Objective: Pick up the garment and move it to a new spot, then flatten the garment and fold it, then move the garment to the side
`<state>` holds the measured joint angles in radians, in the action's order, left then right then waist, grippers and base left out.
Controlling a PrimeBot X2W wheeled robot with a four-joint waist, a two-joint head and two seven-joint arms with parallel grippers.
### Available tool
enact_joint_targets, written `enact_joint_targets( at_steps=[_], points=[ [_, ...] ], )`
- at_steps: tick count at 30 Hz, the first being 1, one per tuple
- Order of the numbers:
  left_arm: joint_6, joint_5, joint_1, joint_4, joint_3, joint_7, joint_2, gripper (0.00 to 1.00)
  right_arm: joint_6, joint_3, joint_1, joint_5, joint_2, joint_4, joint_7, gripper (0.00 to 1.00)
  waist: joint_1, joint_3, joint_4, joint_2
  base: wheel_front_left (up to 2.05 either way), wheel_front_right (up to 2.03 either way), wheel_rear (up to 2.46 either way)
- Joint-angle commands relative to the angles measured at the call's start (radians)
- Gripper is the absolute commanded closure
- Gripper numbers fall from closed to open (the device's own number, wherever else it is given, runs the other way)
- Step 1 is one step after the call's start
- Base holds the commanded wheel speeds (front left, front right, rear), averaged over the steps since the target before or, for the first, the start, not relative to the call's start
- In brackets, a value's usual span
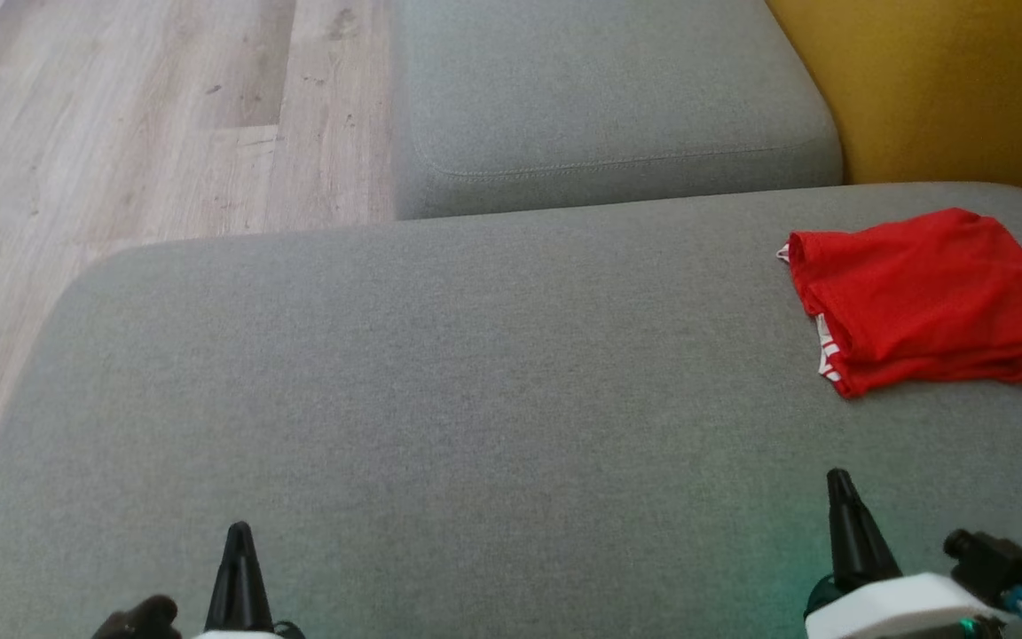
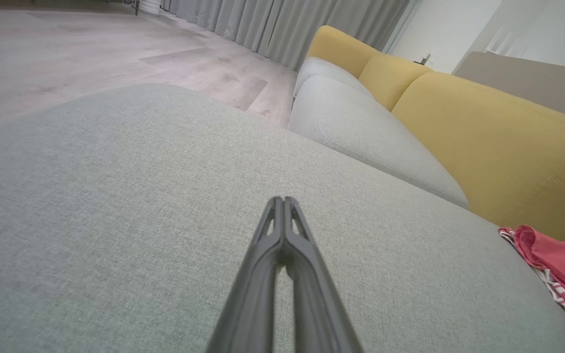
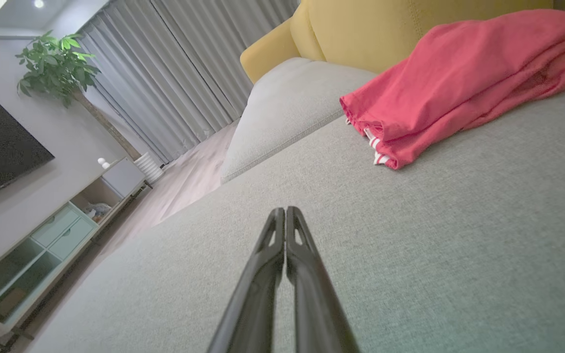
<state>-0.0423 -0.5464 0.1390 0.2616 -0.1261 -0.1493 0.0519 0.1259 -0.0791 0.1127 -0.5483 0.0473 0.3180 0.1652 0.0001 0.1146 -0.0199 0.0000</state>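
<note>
The garment (image 1: 928, 297) is red with white striped trim, folded into a compact rectangle at the far right of the grey sofa seat (image 1: 440, 390). It also shows as the garment (image 2: 557, 269) at the right edge of the left wrist view and as the garment (image 3: 459, 83) ahead of the right fingers. My left gripper (image 1: 239, 529) rests low at the front left, shut and empty. Below the garment at the front right stands my right gripper (image 1: 837, 479), also shut with nothing in it. Both sets of jaws press tip to tip, as seen at the left gripper (image 2: 282, 200) and right gripper (image 3: 281, 211).
A second grey cushion (image 1: 600, 98) adjoins the seat at the back, and a yellow backrest (image 1: 955, 89) rises at the far right. Wooden floor (image 1: 121, 124) lies to the left. A TV unit (image 3: 52, 230), a plant (image 3: 59, 66) and curtains (image 3: 189, 73) stand across the room.
</note>
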Motion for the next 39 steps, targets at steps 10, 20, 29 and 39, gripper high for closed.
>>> enact_joint_targets(
  at_steps=[10, 20, 29, 39],
  points=[
    [0.026, -0.140, -0.084, -0.027, 0.050, 0.033, 0.000, 1.00, 0.002, 0.019, -0.077, -0.148, 0.018, -0.042, -0.033, 1.00, -0.0001, -0.014, 0.003, 0.0000, 0.00, 0.00, 0.00],
    [0.043, -0.246, -0.103, -0.026, 0.072, 0.060, -0.001, 1.00, 0.002, 0.034, -0.093, -0.257, 0.020, -0.046, -0.058, 1.00, -0.0001, -0.026, 0.005, 0.0000, 0.00, 0.00, 0.00],
    [0.060, -0.353, -0.122, -0.025, 0.094, 0.086, -0.001, 1.00, 0.003, 0.050, -0.110, -0.367, 0.021, -0.050, -0.083, 1.00, -0.0001, -0.038, 0.007, 0.0000, 0.00, 0.00, 0.00],
    [0.079, -0.472, -0.143, -0.023, 0.118, 0.116, -0.001, 1.00, 0.003, 0.069, -0.128, -0.488, 0.022, -0.054, -0.111, 1.00, -0.0001, -0.052, 0.009, 0.0000, 0.00, 0.00, 0.00]
  ],
)
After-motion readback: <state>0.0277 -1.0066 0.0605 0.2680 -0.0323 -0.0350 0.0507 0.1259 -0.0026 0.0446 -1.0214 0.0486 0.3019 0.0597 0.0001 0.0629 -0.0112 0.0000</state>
